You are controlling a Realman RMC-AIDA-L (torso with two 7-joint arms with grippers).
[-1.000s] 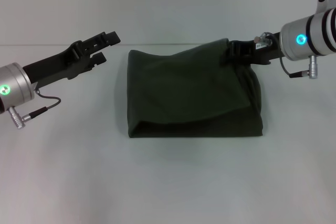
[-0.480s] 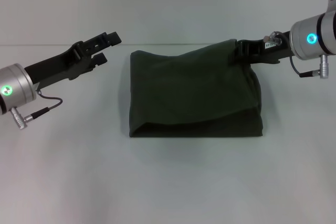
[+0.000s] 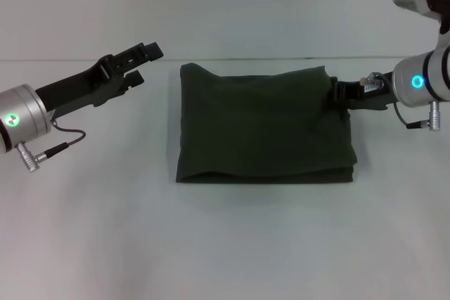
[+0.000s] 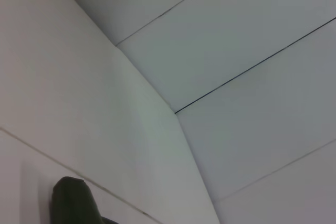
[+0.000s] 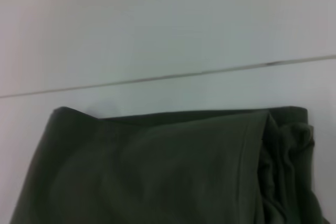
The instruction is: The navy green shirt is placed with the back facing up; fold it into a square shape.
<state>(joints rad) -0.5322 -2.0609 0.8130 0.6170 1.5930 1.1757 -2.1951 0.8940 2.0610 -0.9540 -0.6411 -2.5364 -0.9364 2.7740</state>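
The navy green shirt (image 3: pixel 264 126) lay folded between both grippers, soft and limp (likely to sag). The right gripper (image 3: pixel 339 93) pinched its far corner; the left gripper (image 3: pixel 143 62) hung released, apart.

The folded shirt (image 3: pixel 264 126) lies on the table (image 3: pixel 225 244) between the two grippers. The right gripper (image 3: pixel 335 93) touches its far right corner; the left gripper (image 3: pixel 143 62) hovers just beside its far left corner.
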